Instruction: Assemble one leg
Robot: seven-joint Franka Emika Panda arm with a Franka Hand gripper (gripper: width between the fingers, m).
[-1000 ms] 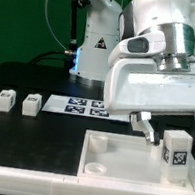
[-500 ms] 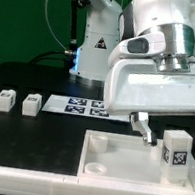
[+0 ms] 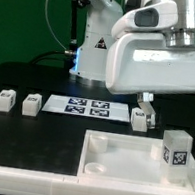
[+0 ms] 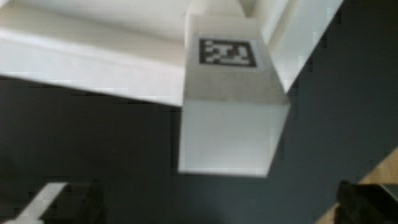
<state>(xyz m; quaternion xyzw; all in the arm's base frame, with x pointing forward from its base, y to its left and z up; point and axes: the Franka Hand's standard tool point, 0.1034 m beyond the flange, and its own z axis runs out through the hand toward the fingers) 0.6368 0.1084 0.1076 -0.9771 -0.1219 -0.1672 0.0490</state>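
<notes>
Wide flat white plastic slab [image 3: 127, 156] lies below the two-finger gripper [image 3: 175, 101], whose jaws stand wide apart and empty. Small white square plastic leg [image 3: 175, 150] stands upright directly beneath them, presumably seated in a corner socket.

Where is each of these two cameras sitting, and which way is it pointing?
Exterior view: off the arm, slightly above the table, facing across it at the slab, the upright leg and the marker board; the white arm and one gripper finger show.
Wrist view: on the wrist, looking down the leg's tagged face; both gripper fingertips show at the bottom corners.
Shared: that leg and the slab.
</notes>
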